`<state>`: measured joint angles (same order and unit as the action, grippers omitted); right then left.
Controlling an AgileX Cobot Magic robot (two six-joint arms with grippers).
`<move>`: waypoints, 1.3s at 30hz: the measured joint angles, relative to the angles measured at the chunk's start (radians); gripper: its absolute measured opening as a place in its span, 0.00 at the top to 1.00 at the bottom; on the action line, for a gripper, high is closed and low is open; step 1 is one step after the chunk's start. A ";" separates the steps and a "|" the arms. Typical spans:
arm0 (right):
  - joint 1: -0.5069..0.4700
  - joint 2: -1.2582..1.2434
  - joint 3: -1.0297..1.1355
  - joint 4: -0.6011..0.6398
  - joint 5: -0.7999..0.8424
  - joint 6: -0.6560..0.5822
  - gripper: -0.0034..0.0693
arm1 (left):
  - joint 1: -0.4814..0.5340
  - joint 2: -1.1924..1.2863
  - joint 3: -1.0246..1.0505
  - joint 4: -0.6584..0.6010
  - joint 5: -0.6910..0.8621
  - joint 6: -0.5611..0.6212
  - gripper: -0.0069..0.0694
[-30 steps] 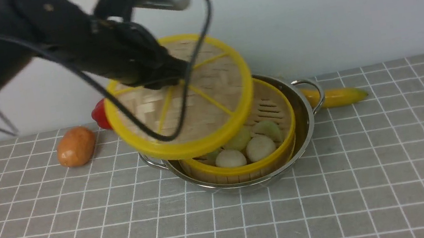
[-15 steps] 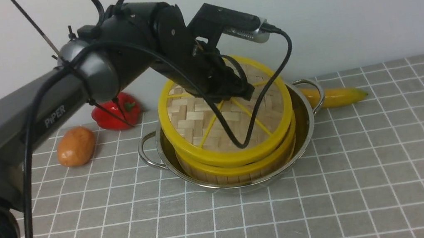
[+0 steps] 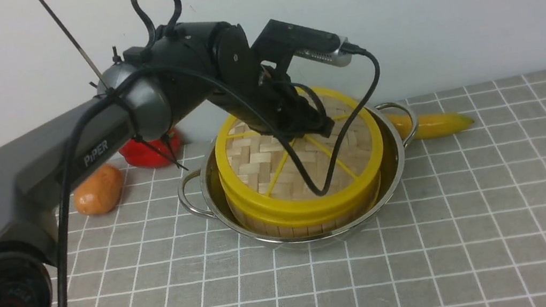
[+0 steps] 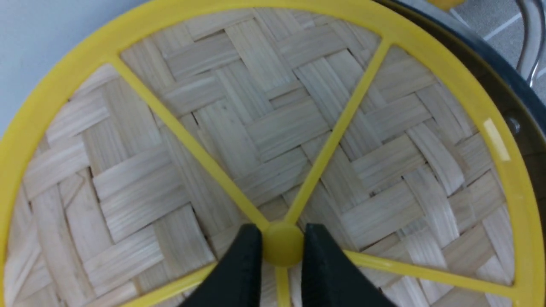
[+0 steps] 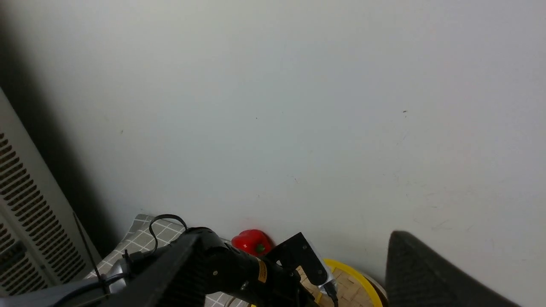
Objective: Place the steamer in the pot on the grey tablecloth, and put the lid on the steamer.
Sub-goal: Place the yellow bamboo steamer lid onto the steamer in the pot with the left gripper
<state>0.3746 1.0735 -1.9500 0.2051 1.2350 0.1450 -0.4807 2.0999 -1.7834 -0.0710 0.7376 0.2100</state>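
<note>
We see one lid (image 3: pixel 302 165) lying on the one steamer (image 3: pixel 289 228), which sits inside the single pot (image 3: pixel 391 155) on the grey tablecloth (image 3: pixel 429 260) covering the table. The left gripper (image 3: pixel 309 126) is clamped on the lid's yellow centre hub. Beside the pot lie one red pepper (image 3: pixel 151 152), one orange-brown vegetable (image 3: pixel 98 189) and one banana (image 3: pixel 431 124), while the right gripper (image 5: pixel 422 273), well apart from the pot, has its jaws spread.

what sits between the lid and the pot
The steamer: it stands in the pot with the lid resting on it, plain in the front view.
</note>
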 joint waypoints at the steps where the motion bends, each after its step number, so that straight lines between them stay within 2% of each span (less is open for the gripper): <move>1: 0.000 0.000 0.000 0.000 0.000 0.000 0.21 | 0.000 0.000 0.000 0.000 -0.003 -0.001 0.77; 20: 0.000 0.000 0.000 0.003 0.000 0.000 0.21 | 0.026 0.001 -0.001 0.021 0.014 -0.042 0.77; 39: 0.000 0.000 0.000 0.003 0.000 0.000 0.21 | 0.025 0.001 -0.001 -0.021 0.027 -0.032 0.77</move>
<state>0.3746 1.0735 -1.9500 0.2081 1.2350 0.1450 -0.4561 2.1009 -1.7845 -0.0920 0.7648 0.1780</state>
